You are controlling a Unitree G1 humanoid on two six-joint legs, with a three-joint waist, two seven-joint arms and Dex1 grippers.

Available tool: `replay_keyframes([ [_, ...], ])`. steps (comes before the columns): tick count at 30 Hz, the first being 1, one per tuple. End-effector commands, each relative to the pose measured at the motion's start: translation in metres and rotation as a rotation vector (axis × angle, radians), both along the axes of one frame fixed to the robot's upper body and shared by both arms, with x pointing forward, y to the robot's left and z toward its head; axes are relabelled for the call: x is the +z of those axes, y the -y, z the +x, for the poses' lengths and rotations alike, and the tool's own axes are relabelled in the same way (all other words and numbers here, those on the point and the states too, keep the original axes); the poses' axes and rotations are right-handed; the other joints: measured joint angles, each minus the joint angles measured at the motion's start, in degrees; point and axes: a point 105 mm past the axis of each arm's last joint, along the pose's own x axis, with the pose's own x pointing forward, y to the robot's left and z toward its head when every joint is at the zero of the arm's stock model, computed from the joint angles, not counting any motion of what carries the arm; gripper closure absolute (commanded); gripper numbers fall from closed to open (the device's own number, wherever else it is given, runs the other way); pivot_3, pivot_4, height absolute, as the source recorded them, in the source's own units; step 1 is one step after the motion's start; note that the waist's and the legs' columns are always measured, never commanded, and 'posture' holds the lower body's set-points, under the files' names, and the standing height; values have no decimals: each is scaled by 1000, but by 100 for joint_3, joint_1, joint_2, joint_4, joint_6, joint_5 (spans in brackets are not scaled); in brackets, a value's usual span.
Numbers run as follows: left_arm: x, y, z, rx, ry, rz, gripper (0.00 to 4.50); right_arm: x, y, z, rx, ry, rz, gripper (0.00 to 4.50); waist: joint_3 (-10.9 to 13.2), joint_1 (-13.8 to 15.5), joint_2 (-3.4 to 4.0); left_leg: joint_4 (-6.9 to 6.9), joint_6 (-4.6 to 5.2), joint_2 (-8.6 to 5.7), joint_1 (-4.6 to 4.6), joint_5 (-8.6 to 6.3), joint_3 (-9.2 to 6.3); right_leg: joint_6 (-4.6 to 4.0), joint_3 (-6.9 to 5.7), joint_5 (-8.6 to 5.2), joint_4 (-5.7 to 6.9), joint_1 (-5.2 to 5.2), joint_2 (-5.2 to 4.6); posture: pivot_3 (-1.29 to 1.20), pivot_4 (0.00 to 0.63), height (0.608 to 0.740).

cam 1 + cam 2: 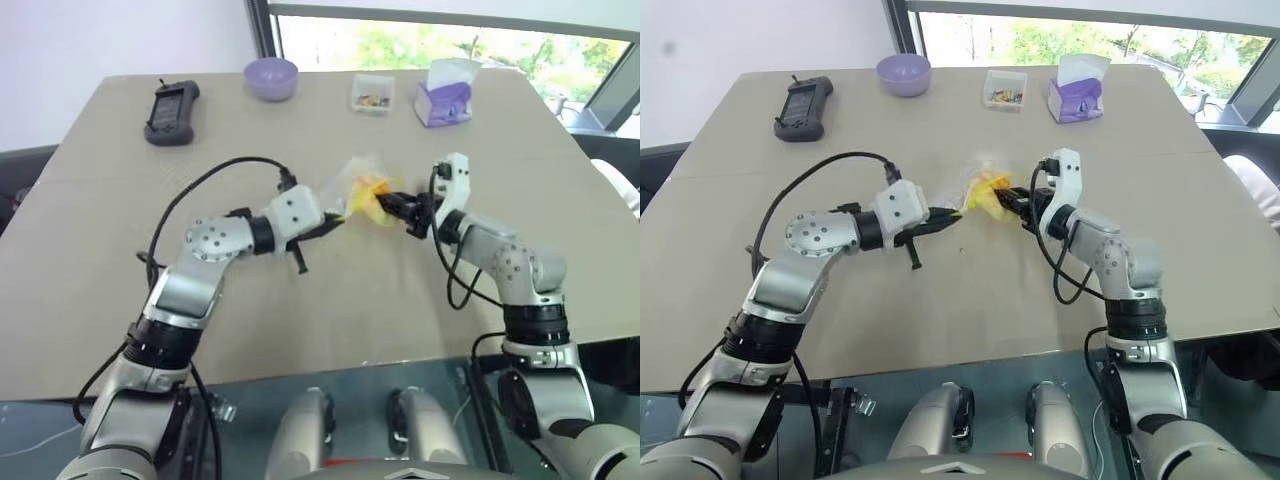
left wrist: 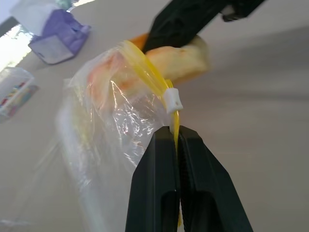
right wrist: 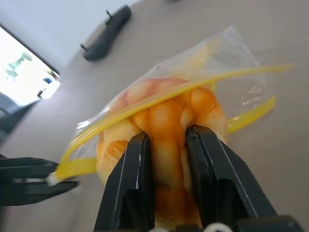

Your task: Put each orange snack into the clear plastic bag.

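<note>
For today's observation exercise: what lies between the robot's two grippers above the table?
The head views show the clear plastic bag and the orange snack between them. The left gripper pinches the bag's yellow zipper strip; the right gripper holds the snack at the bag's mouth.

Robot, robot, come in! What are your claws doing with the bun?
Left claw shut on bag's yellow zipper strip. Right claw pinching orange snack, pushing it into clear plastic bag mouth. Nothing in the way.
</note>
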Motion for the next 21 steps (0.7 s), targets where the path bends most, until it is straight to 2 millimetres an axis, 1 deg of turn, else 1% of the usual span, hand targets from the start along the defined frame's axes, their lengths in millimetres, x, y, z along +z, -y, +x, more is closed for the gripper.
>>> replay_keyframes([
  [1,11,-2,-6,-44,77,34,4500,3,-5,-3,80,120,-136,3381,1,2,1,0,1,0,-1,0,0,0,0,0,0,-1,0,0,150,740],
  [3,13,-5,-4,-35,103,45,4500,3,-5,-3,105,126,-136,3381,1,3,1,0,1,0,-1,0,-1,0,0,0,0,-1,0,0,150,740],
  [5,16,-6,-1,-14,149,43,4500,8,-4,0,100,137,-124,3381,1,6,1,0,1,1,0,0,0,0,0,0,0,0,0,0,150,740],
  [8,27,-2,1,-38,264,-14,4500,24,-4,5,69,108,21,3381,1,12,1,1,1,1,0,0,0,0,0,1,0,0,0,0,150,740],
  [10,28,-2,2,-44,304,-21,4500,31,-5,8,50,82,108,3381,1,14,1,2,1,3,-1,0,1,-2,0,3,1,0,0,0,150,740],
  [12,27,-2,4,-45,340,-15,4500,31,-5,10,35,70,117,3381,0,13,1,2,1,4,0,0,1,-4,0,4,1,0,0,0,150,740],
  [14,26,-2,6,-56,352,-18,4500,25,-6,12,9,51,99,3381,0,13,1,1,1,4,1,0,2,-4,-1,4,1,0,1,0,150,740],
  [15,24,-3,6,-65,344,-19,4500,23,-6,13,-3,31,116,3381,0,15,1,1,1,4,0,0,2,-4,-1,4,0,0,1,0,150,740],
  [17,22,-5,5,-85,309,-28,4500,27,-8,14,-14,-24,217,3381,0,11,1,1,1,3,-2,0,5,-5,0,4,0,-1,0,0,150,740],
  [18,22,-6,4,-98,294,-33,4500,28,-8,15,-16,-35,238,3381,0,9,2,1,1,4,-1,0,5,-5,0,5,1,0,0,0,150,740],
  [19,22,-7,4,-105,286,-39,4500,29,-9,15,-20,-39,241,3381,0,9,2,1,1,4,-2,0,5,-5,0,5,1,-1,0,0,150,740],
  [21,28,-6,5,-114,296,-61,4500,21,-14,17,-48,-30,180,3381,0,12,2,1,1,4,-2,-1,5,-5,-1,5,0,-1,0,0,150,740],
])
